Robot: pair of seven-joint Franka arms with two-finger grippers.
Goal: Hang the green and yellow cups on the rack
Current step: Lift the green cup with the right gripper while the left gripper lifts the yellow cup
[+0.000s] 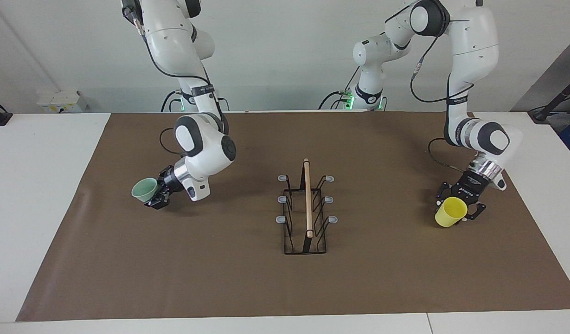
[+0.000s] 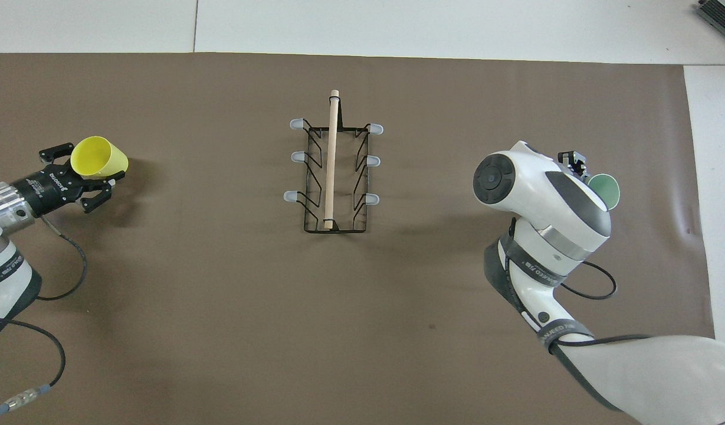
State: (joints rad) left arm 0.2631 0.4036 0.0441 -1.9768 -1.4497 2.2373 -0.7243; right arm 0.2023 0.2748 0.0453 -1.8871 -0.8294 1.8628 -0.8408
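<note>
We see the rack (image 1: 306, 211) standing upright at the centre of the facing frame on the brown mat (image 1: 247, 283), its wooden dowel handle (image 1: 307, 197) running along the top and its 6 grey-tipped prongs (image 1: 283, 177) sticking out, 3 to each side. No cup hangs on any of them.

At the right of the facing frame, the left gripper (image 1: 460, 204) is clamped on the yellow cup (image 1: 450, 212), which it holds tilted just above the mat at the left arm's end of the table. In the overhead frame that same cup (image 2: 98, 157) is at the middle left, its mouth turned up and slightly toward the camera, with the left gripper (image 2: 82, 180) holding it.

At the left of the facing frame, the right gripper (image 1: 158, 193) grips the green cup (image 1: 144, 189), held tipped on its side over the mat at the right arm's end of the table. In the overhead frame we find the green cup (image 2: 604, 190) at the middle right, partly hidden by the right arm's wrist, and only a tip of the right gripper (image 2: 574, 162) shows.

Both cups are well apart from the rack.
</note>
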